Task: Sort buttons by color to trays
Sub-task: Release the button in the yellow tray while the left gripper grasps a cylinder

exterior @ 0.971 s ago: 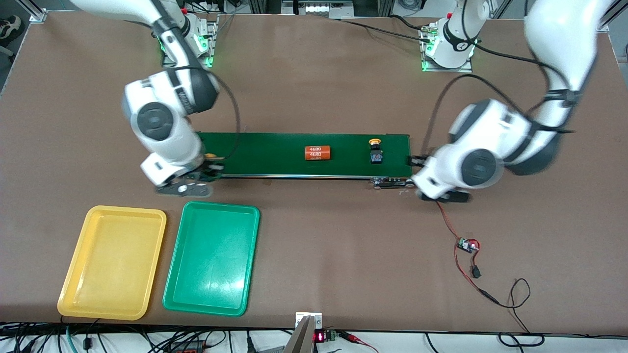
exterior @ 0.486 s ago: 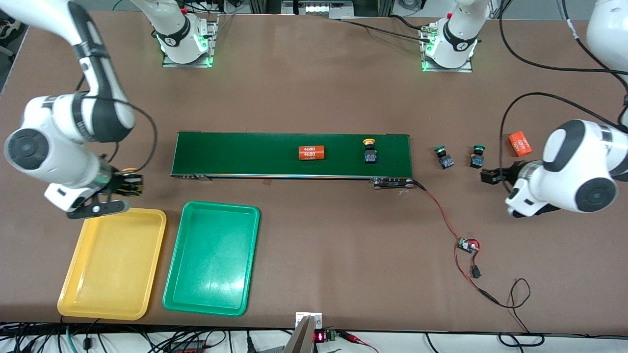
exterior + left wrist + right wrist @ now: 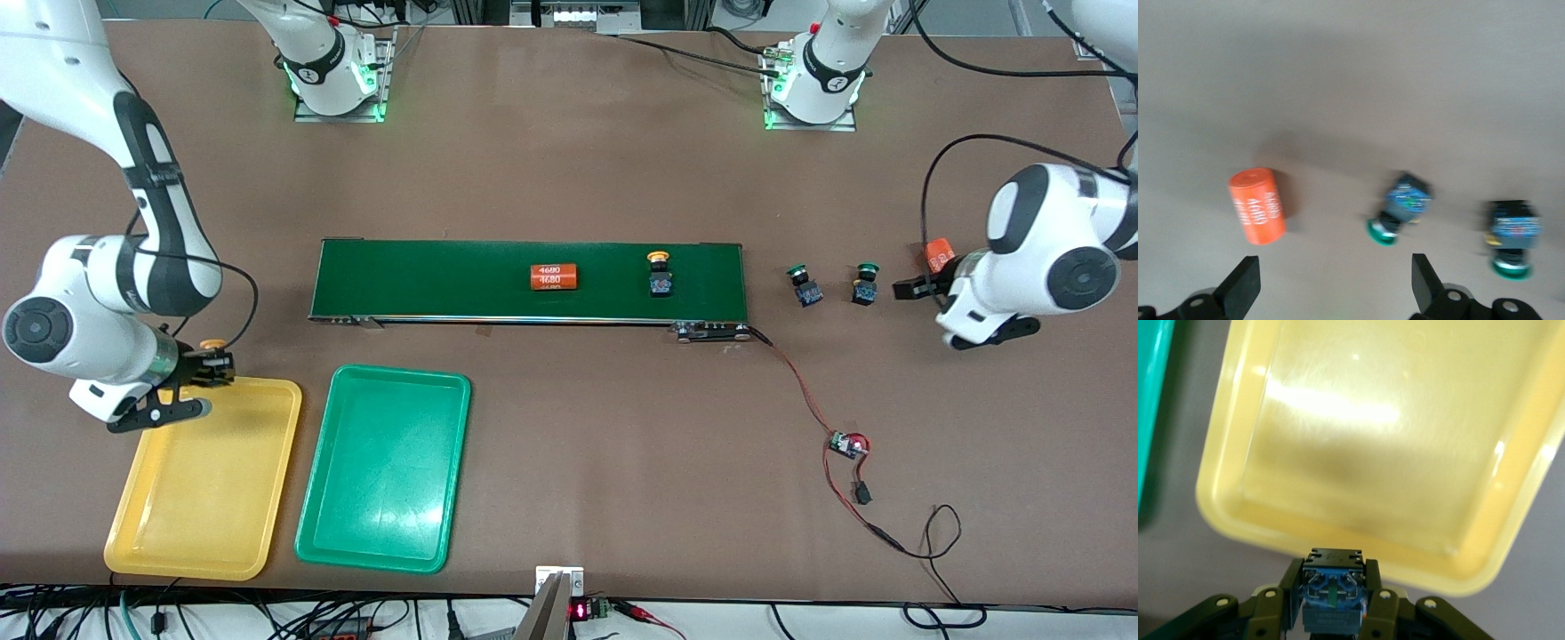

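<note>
Orange cylinder (image 3: 554, 277) lies on conveyor belt (image 3: 444, 280), frame centre; circuit board (image 3: 845, 444) with wires, lower right.

High front camera facing both bases; wrist cameras close, seemingly downward, sharing yellow tray (image 3: 133, 542), green-capped buttons (image 3: 805, 284)

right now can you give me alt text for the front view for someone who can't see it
The right gripper, shut on a yellow-capped button, hangs over the rim of the shallow yellow plastic tray, beside an empty green plastic tray. On the dark green conveyor belt lie an orange cylinder and another yellow-capped button. The open left gripper hovers by two green-capped buttons.
</note>
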You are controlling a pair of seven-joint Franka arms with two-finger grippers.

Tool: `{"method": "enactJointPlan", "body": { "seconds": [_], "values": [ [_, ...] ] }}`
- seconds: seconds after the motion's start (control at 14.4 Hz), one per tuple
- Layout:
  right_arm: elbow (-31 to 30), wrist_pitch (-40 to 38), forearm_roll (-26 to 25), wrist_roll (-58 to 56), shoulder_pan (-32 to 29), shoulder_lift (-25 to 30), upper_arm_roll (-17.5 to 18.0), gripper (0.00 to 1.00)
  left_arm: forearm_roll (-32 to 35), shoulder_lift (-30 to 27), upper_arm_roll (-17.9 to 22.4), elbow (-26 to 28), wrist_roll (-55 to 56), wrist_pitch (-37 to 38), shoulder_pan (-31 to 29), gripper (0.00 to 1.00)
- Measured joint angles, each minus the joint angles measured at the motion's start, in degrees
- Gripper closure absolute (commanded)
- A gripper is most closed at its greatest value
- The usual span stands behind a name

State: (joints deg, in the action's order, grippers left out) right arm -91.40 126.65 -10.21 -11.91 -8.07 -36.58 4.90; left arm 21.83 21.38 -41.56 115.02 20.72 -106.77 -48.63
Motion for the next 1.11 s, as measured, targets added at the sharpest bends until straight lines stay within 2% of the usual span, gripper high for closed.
{"method": "enactJointPlan", "body": {
  "seconds": [0.28, 0.62, 0.76, 0.9, 1.11],
  "values": [
    [4.32, 2.53, -0.03, 0.00, -0.02, -5.18, -1.16, 0.85, 0.02, 0.42, 0.28, 7.63, -7.60, -10.62, -11.99, 0.00],
    [5.58, 6.16, -0.03, 0.00, -0.26, -7.81, -2.76, 0.84, 0.02, 1.50, 0.21, 12.33, -10.23, -16.59, -14.43, 0.00],
    [5.62, 7.22, -0.03, 0.00, -0.36, -8.06, -3.43, 0.84, 0.02, 3.71, 0.27, 12.70, -12.05, -19.07, -16.09, 0.05],
    [5.65, 8.76, -0.03, 0.00, -0.54, -8.96, -3.58, 0.84, 0.02, 5.24, 0.31, 12.68, -12.88, -19.59, -17.30, 0.18],
    [6.37, 9.04, 0.01, 0.00, -0.72, -10.18, -3.59, 0.85, 0.02, 6.40, 0.38, 12.69, -13.21, -19.64, -17.53, 0.25]
  ]
}}
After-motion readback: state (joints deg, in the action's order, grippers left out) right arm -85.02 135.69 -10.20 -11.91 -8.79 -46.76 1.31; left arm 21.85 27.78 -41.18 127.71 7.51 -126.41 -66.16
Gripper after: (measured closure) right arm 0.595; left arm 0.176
